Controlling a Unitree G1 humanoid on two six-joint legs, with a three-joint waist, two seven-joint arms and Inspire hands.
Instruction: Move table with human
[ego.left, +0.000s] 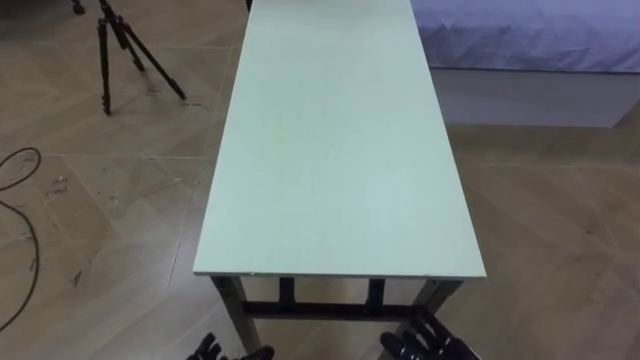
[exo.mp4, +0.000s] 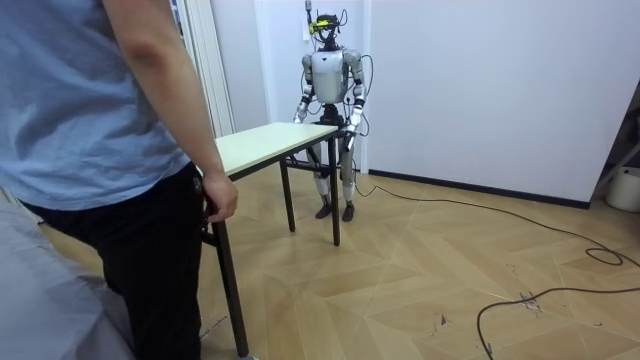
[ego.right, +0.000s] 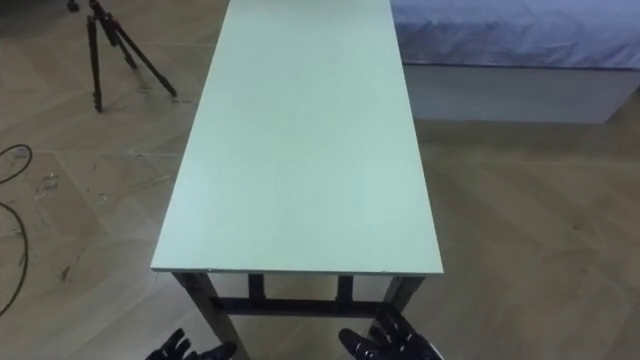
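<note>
The table (ego.left: 340, 150) runs straight away from me, from 6 o'clock toward 12, with its short end just ahead of my hands. It has a long, pale, bare top on a dark metal frame, so I judge it stiff and fairly heavy for one end-carrier. It won't flex, but it may swing if the two ends rise unevenly. The top looks smooth and likely slick, so I would hook under the near edge close to each corner, above the legs (ego.left: 232, 305), rather than press on the surface.

My right hand (ego.left: 430, 342) sits at 5 o'clock, below the near edge, with its fingers loosely spread and nothing in it. My left hand (ego.left: 228, 353) shows at 7 o'clock, also short of the table, and I cannot tell how far open it is.

At the other end stands a person (exo.mp4: 90, 120). The person's hand (exo.mp4: 220, 197) hangs by that corner, and whether it grips is unclear. A tripod (ego.left: 125, 45) stands at 10 o'clock and a bed (ego.left: 530, 30) at 1 o'clock.
</note>
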